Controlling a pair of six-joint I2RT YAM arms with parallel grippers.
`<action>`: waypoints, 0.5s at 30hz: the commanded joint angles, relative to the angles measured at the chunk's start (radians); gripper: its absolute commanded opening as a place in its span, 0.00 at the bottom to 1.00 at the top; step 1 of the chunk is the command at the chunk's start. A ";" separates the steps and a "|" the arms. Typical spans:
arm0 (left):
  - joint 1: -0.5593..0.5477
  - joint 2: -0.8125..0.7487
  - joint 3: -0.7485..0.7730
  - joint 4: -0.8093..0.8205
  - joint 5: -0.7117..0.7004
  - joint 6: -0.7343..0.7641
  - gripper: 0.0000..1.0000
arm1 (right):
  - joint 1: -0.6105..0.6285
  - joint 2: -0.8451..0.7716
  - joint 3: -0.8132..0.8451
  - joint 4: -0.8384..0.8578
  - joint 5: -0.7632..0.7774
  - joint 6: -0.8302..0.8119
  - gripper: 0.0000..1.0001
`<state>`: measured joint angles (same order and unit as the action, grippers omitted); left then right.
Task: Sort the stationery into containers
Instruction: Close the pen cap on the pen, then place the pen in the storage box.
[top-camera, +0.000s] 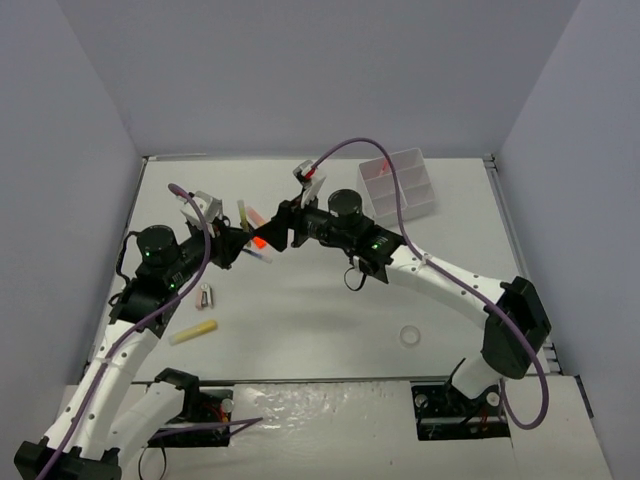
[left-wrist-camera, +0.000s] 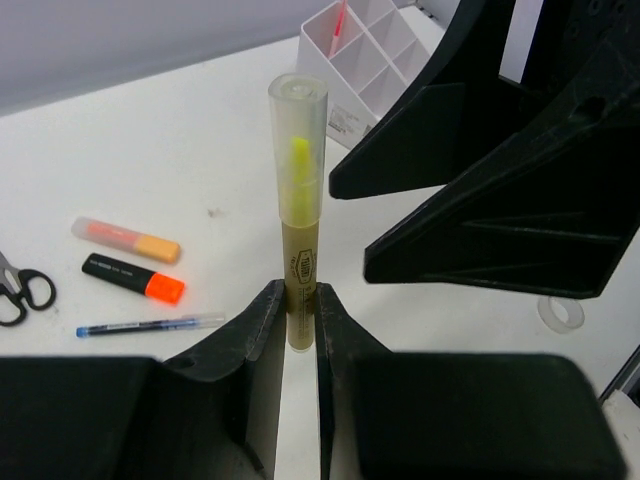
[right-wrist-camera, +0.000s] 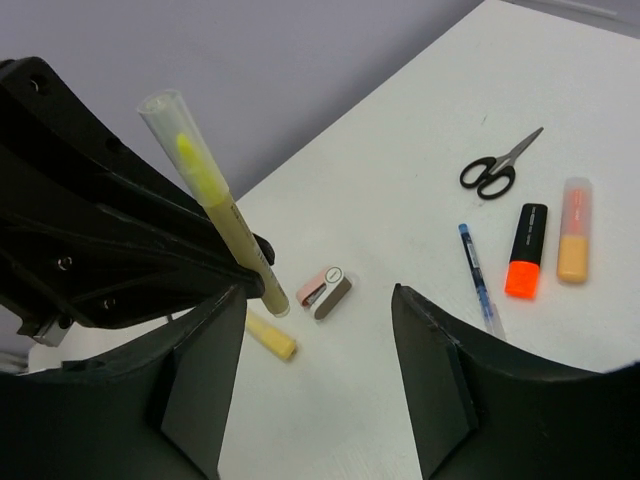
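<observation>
The left gripper (left-wrist-camera: 300, 298) is clenched on a slim yellow highlighter with a clear plastic cap (left-wrist-camera: 299, 170). Its two black fingers (left-wrist-camera: 262, 325) pinch the tan lower barrel, so the pen stands upright out of them with the cap end away from the fingertips. The right gripper (right-wrist-camera: 318, 298) is spread wide and grasps nothing; the held highlighter rises just beyond the finger on the left of its wrist view, seemingly touching neither pad. Beyond the left fingertips, off to their left, a peach highlighter (left-wrist-camera: 125, 238), an orange-and-black highlighter (left-wrist-camera: 133, 277), a thin blue pen (left-wrist-camera: 150, 324) and small black scissors (left-wrist-camera: 20, 290) lie flat on the white table (left-wrist-camera: 200, 130). Ahead and to the right of those fingertips stands the white plastic compartmented organiser box (left-wrist-camera: 365, 70), with a pink pen (left-wrist-camera: 340, 20) in one cell. Between the right fingers, down on the table, sits a small pink-and-grey object (right-wrist-camera: 325, 290), possibly an eraser, with a stubby yellow highlighter (right-wrist-camera: 270, 335) beside it. A white tape ring (top-camera: 409, 336) lies well apart from both grippers.
</observation>
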<state>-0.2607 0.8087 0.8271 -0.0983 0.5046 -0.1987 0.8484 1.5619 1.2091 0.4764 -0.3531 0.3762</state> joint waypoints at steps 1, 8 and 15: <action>0.001 -0.013 0.071 0.142 0.012 -0.028 0.00 | -0.027 -0.128 0.093 -0.081 -0.089 -0.050 0.61; 0.000 -0.002 0.065 0.168 0.037 -0.077 0.00 | 0.009 -0.075 0.186 -0.082 -0.139 -0.080 0.61; 0.001 -0.008 0.079 0.135 0.042 -0.063 0.00 | 0.017 0.023 0.218 -0.014 -0.136 -0.063 0.57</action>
<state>-0.2607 0.8070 0.8303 -0.0299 0.5247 -0.2519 0.8647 1.5414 1.3762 0.3562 -0.4636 0.3134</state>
